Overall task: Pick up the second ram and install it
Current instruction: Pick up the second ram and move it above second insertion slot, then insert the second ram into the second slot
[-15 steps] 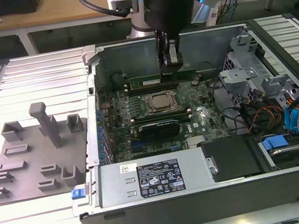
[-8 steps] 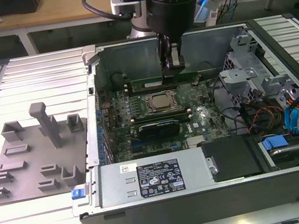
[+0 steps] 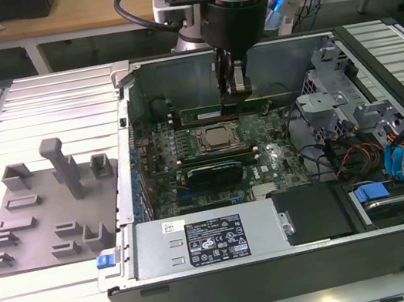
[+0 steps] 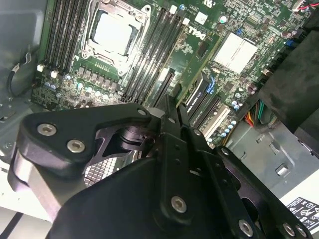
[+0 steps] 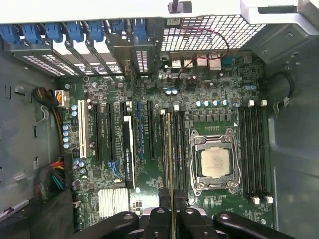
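- The gripper (image 5: 173,205) is clenched on the second ram (image 5: 172,154). In the first wrist view the ram runs edge-on between the fingers, over the memory slots (image 5: 182,149) just beside the CPU socket (image 5: 215,162).
- In the exterior view the stick lies level inside the open computer case (image 3: 387,134), on the socket's far side. I cannot tell whether it already sits in a slot or hangs just above one.
- Risk: if the stick's edge is tilted or off the slot's line, pressing would likely jam it on the slot wall or flex the thin board. The slots lie close together, so a small offset could land it in the wrong one.
- Risk: the claw grips one spot along the length, so an uneven push might seat one end alone, or the smooth board might slip.
- Materials:
  - The ram is a thin, flat, rigid green strip.
  - The slots are long, narrow black plastic channels with white end latches.
  - The socket is a shiny metal frame around a bright square.
  - The fingers are matte black, bolted metal.
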`<state>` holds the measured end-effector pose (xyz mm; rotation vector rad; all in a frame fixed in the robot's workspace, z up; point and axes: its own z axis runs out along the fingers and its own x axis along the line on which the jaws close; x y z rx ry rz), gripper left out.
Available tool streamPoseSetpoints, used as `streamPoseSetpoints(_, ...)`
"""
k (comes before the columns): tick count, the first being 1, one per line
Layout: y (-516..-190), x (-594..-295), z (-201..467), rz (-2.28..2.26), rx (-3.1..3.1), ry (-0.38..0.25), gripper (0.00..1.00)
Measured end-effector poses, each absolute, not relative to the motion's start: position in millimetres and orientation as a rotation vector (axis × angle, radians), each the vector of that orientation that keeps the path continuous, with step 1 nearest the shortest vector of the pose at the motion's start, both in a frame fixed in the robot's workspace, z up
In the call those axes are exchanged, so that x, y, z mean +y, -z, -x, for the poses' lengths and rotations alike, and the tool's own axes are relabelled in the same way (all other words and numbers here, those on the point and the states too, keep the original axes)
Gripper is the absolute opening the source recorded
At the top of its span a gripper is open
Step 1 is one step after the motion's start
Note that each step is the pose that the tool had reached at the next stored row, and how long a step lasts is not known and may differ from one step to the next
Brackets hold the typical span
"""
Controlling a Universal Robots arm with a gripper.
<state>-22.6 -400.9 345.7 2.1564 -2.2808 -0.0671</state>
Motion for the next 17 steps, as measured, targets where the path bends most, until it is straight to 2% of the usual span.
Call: streamPoseSetpoints(17, -328.9, -400.9, 22.3, -2.157, -2.281, 0.067, 0.11)
